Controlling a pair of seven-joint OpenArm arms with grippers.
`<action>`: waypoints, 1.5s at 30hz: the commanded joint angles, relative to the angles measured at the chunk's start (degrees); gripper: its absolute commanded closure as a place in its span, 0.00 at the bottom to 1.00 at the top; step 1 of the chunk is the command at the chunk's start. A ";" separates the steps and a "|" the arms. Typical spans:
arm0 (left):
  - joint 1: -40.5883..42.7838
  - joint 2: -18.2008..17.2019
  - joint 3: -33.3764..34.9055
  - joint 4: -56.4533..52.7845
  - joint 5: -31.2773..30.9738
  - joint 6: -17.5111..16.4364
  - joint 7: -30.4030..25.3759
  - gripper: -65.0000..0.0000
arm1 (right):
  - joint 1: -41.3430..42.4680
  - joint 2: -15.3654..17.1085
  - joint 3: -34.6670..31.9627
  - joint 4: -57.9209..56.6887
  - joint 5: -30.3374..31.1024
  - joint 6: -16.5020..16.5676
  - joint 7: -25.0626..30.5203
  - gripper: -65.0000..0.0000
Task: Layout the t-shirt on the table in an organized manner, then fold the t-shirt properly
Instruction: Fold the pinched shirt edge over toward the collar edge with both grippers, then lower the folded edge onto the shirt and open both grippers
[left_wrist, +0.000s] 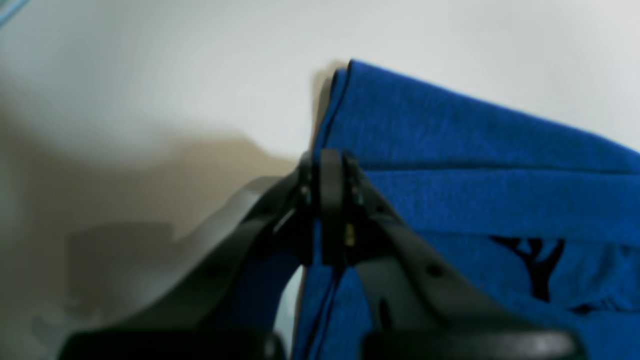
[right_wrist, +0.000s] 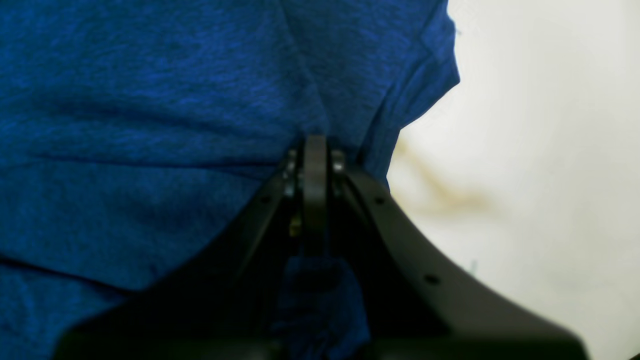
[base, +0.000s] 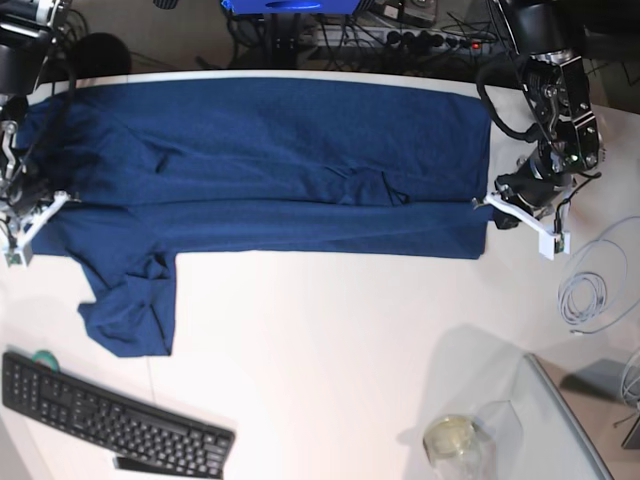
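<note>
The table (base: 330, 330) carries the t-shirt (base: 270, 160), stretched in a folded band along the far edge with one sleeve hanging toward the keyboard (base: 110, 415); a glass jar (base: 455, 440) and a coiled cable (base: 590, 295) lie near the front right, apart from the cloth. The left gripper (left_wrist: 330, 165) and right gripper (right_wrist: 314, 150) each have their jaws closed, pinching opposite ends of the shirt.

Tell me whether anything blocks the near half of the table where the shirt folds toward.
Nothing visible does. Both hands already pinch the t-shirt; the white table in front of it is bare. The keyboard and glass jar sit nearer the front edge.
</note>
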 joint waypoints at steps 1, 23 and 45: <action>0.11 -0.62 -0.21 1.17 -0.60 -0.17 -1.07 1.00 | 0.88 1.13 0.45 0.90 0.23 0.01 0.93 1.00; 3.71 -0.53 -0.83 6.27 -0.34 -3.25 -0.98 1.00 | -0.88 1.22 0.45 5.47 0.23 0.01 0.76 1.00; 5.64 -0.53 -0.30 6.18 -0.43 -3.25 -0.98 1.00 | -2.99 1.22 0.54 5.38 0.06 -0.08 0.76 1.00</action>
